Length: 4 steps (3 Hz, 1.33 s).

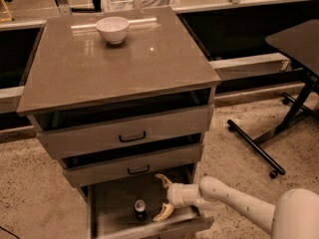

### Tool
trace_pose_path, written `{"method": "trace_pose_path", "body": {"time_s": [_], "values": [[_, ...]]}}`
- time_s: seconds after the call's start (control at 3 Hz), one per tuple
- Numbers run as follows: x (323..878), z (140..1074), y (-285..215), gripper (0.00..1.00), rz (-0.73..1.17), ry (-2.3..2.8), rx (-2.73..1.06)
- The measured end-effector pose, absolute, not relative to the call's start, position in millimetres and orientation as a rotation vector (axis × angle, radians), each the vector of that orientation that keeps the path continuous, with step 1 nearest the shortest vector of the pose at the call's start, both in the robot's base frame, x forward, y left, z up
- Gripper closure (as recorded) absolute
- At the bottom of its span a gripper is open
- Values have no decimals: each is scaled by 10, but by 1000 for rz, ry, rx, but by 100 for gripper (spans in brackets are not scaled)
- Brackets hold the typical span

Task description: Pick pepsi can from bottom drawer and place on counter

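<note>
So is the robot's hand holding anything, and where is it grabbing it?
Nothing yet. The gripper sits open inside the bottom drawer, and the pepsi can stands just beside its fingers, not between them.
</note>
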<state>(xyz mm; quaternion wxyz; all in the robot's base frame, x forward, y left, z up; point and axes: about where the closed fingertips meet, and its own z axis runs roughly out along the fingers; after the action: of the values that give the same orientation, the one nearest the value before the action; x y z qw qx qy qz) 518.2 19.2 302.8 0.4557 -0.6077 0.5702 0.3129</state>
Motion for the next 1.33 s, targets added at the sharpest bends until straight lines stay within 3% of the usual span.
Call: {"method": "trace_pose_path", "body": {"time_s": [0.33,0.67,1.0,1.33], "values": [[5293,2880,335,0,786,1444,-1494],[5325,2631,476,22,819,1486,-1492],[5234,2403,573,27,862,1506,-1496],[5170,2228,707,25,904,1492,-1526]]}}
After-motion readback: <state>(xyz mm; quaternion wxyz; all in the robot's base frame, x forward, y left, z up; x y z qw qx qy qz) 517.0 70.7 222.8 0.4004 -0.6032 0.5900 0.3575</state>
